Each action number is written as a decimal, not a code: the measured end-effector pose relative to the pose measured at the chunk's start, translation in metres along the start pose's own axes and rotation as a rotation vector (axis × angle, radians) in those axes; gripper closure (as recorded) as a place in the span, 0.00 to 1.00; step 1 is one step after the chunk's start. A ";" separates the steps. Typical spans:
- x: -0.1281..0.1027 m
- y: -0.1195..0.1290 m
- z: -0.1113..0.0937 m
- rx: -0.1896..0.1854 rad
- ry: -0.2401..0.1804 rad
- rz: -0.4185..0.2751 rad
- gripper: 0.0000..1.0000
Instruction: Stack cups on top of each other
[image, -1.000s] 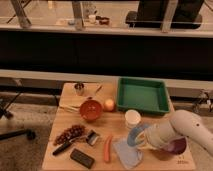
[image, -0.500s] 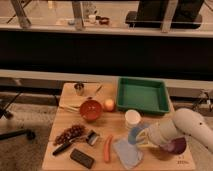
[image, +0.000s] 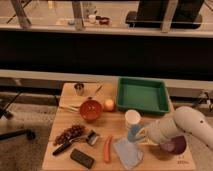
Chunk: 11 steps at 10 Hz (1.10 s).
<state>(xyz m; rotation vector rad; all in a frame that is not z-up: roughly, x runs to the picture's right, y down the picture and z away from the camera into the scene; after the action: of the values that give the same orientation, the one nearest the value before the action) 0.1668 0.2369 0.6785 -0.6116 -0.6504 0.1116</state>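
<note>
One end effector (image: 142, 135) at the light blue cup (image: 133, 134) (cream-white cup (image: 132, 118) close by)

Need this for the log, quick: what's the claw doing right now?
Claw: at the light blue cup, next to the cream-white cup; it is closed, but whether it is holding anything cannot be told.

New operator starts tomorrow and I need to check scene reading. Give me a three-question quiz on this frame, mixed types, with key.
1. True or false: the green rectangular plastic tray holds the red round bowl.
2. The robot's hand is right beside: A) small shiny metal cup B) light blue round plastic cup C) black rectangular block.
3. What colour is the plastic cup directly above the blue one in the camera view?
Key: 1 false; 2 B; 3 cream-white cup.
</note>
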 end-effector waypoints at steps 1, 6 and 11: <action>0.000 -0.001 -0.002 0.003 -0.003 0.001 1.00; 0.005 -0.011 -0.018 0.026 -0.019 0.014 1.00; 0.004 -0.021 -0.033 0.048 -0.032 0.022 1.00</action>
<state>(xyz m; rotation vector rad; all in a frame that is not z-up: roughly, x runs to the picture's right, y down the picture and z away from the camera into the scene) 0.1874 0.2042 0.6717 -0.5716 -0.6699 0.1570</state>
